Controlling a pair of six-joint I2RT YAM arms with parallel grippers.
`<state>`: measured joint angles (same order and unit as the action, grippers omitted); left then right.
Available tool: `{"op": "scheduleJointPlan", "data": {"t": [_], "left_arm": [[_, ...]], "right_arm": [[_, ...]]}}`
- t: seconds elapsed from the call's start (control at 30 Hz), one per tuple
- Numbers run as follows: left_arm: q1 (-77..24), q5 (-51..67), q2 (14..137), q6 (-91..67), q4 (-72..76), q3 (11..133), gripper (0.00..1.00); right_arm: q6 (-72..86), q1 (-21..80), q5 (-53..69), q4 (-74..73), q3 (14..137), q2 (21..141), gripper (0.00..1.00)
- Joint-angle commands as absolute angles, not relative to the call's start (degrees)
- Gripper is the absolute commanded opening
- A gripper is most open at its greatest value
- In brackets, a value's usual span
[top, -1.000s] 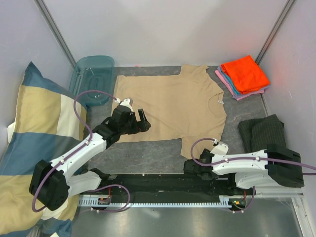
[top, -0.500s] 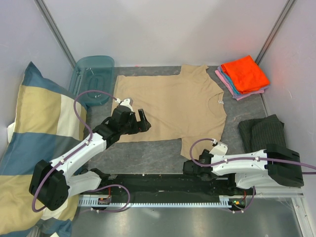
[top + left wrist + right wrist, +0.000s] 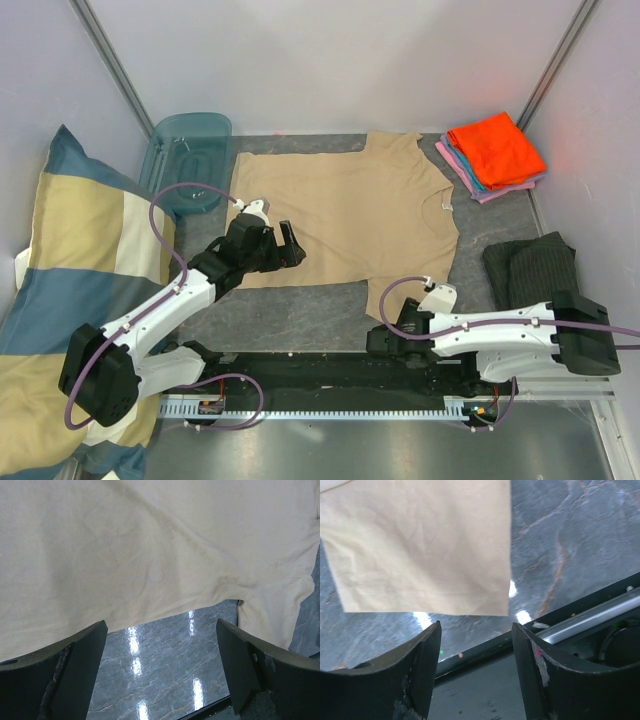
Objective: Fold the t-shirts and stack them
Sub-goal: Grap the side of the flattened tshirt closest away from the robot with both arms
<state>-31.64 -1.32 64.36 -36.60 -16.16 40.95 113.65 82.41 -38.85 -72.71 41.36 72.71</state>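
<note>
The left gripper (image 3: 291,246) hangs wide open and empty over the near edge of the tan t-shirt (image 3: 350,210). The right gripper (image 3: 476,675), jaws also apart with nothing between them, sits low just short of the shirt's near sleeve. The shirt lies spread flat and lightly creased in the middle of the table (image 3: 320,305), a small pale tag (image 3: 446,204) at its collar too small to read, while the folded stack (image 3: 495,155), orange on top of blue and pink, sits in the far right corner. The tabletop is glossy, dark grey and marbled, shut in by white walls (image 3: 330,60), with a checked pillow (image 3: 70,260) and a blue tub (image 3: 185,160) at the left and a dark striped cloth (image 3: 535,265) at the right.
</note>
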Motion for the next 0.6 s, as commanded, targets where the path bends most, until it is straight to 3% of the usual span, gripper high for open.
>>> {"op": "scheduleJointPlan", "data": {"t": [0.0,0.57], "left_arm": [[-31.9,-1.06,64.68,-36.04,-15.03,41.75,0.98],[-31.9,-0.26,67.06,-36.3,-14.33,41.57,0.98]], "right_arm": [[135.26,82.71,-40.25,-75.41,38.85,69.44,0.67],[138.69,82.71,-39.46,-69.88,34.98,75.41,0.56]]}}
